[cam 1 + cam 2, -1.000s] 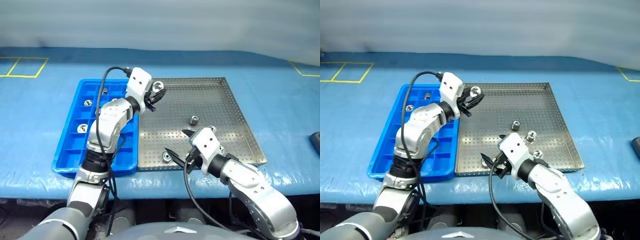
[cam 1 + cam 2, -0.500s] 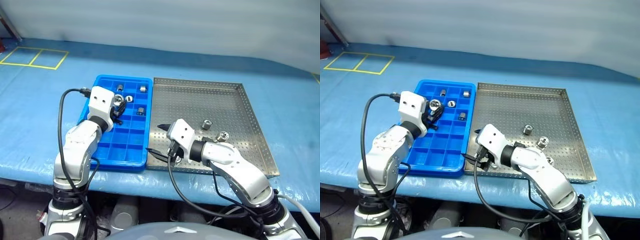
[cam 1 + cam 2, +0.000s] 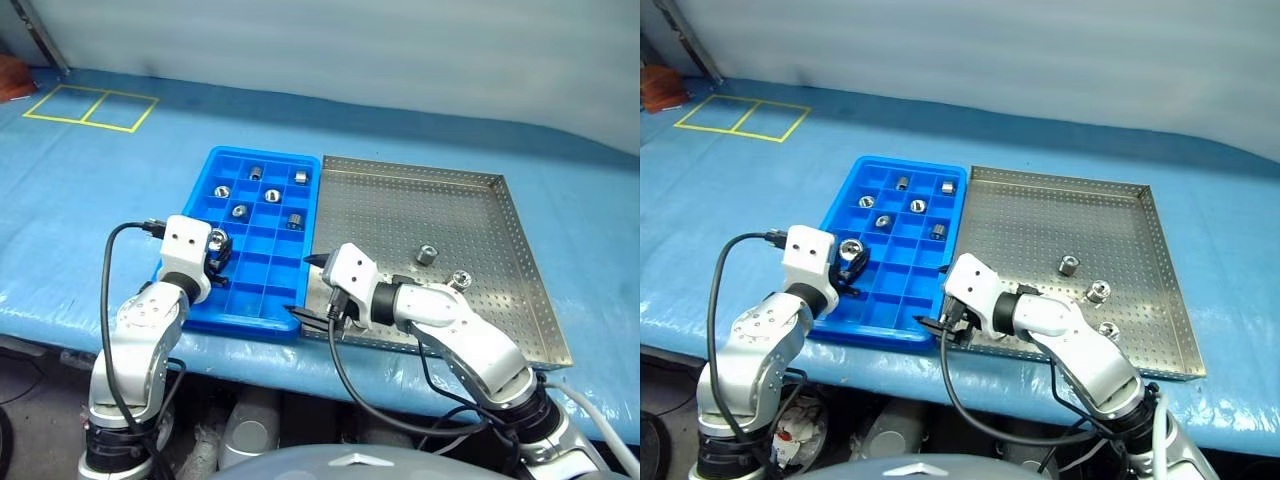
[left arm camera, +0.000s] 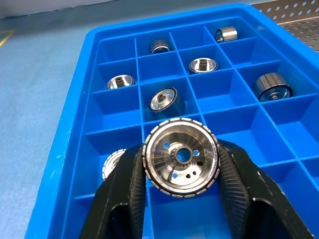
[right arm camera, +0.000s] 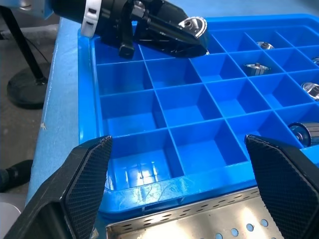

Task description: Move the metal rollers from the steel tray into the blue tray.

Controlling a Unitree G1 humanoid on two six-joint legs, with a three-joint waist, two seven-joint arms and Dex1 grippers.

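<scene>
We log one metal roller (image 4: pixel 180 157), flanged, clamped between the left gripper (image 3: pixel 217 249)'s fingers above the blue tray (image 3: pixel 196 275)'s second column from the left. Several rollers sit in its compartments; four remain on the steel tray (image 3: pixel 420 195). Right gripper (image 3: pixel 309 287) hangs with fingers spread wide, empty, at the trays' near edge.

Flanged roller (image 4: pixel 180 157) hangs over blue tray (image 4: pixel 75 149), seemingly clear.

Blue tray (image 3: pixel 232 304) near compartments free; far ones hold rollers (image 4: pixel 163 98); left claw (image 4: pixel 180 172) apparently overhangs.
</scene>
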